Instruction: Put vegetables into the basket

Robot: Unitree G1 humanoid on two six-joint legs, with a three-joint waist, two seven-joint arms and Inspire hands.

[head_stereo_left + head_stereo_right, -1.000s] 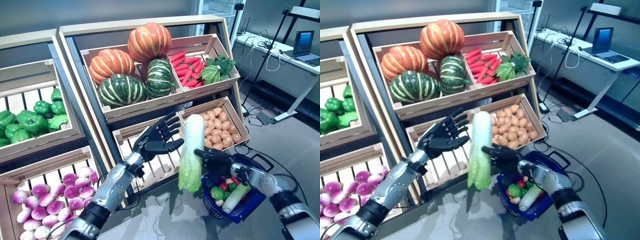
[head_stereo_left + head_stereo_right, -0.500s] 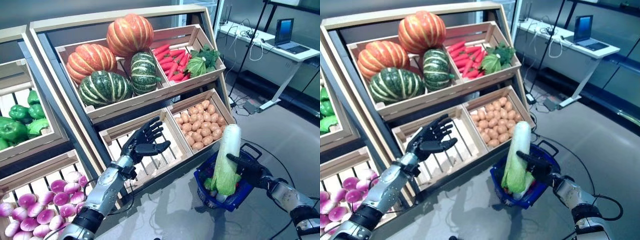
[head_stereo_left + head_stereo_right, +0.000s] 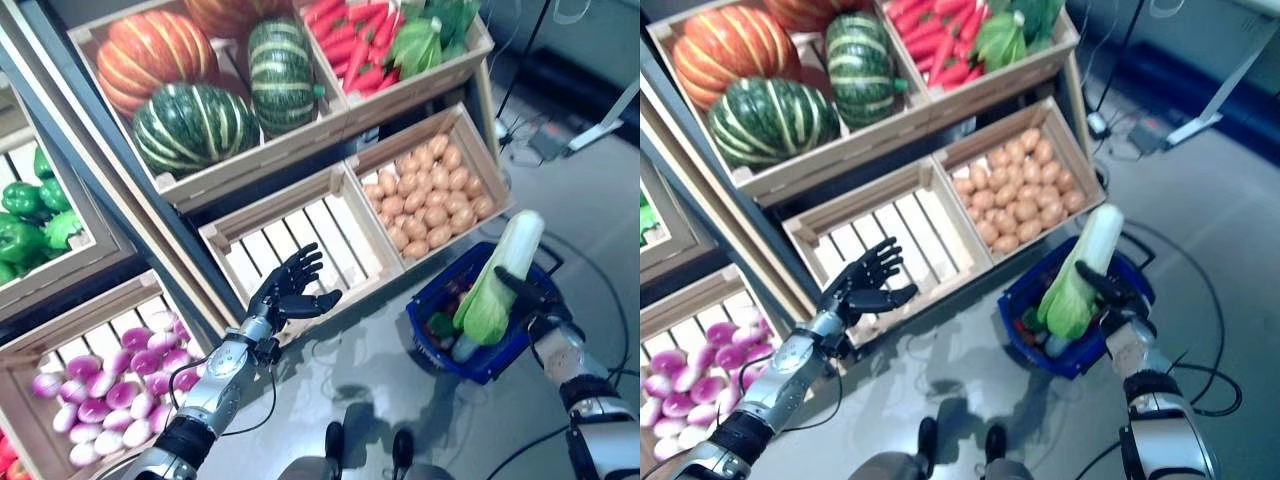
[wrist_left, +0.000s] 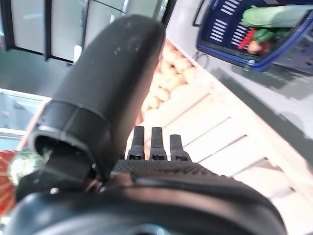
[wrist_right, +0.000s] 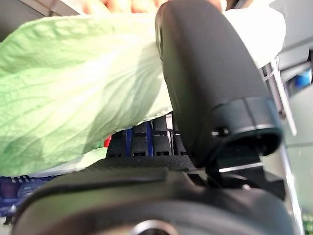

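My right hand (image 3: 528, 290) is shut on a long napa cabbage (image 3: 497, 278) with a white stalk and green leaves. It holds the cabbage tilted over the blue basket (image 3: 478, 357) on the floor, leafy end down inside the rim. The cabbage fills much of the right wrist view (image 5: 93, 83), under the thumb. The basket also holds a green pepper, something red and a pale long vegetable (image 4: 274, 17). My left hand (image 3: 290, 291) is open and empty in front of the bare slatted crate (image 3: 290, 245) in the stand's bottom row.
The wooden stand (image 3: 180, 190) of crates runs across the back and left. A crate of potatoes (image 3: 430, 195) is just behind the basket. A crate of purple-and-white turnips (image 3: 100, 375) lies at lower left. Grey floor (image 3: 400, 420) lies in front of the stand.
The camera has tipped downward. My right hand has lowered the cabbage further toward the basket. My left hand has stayed open by the bare crate.
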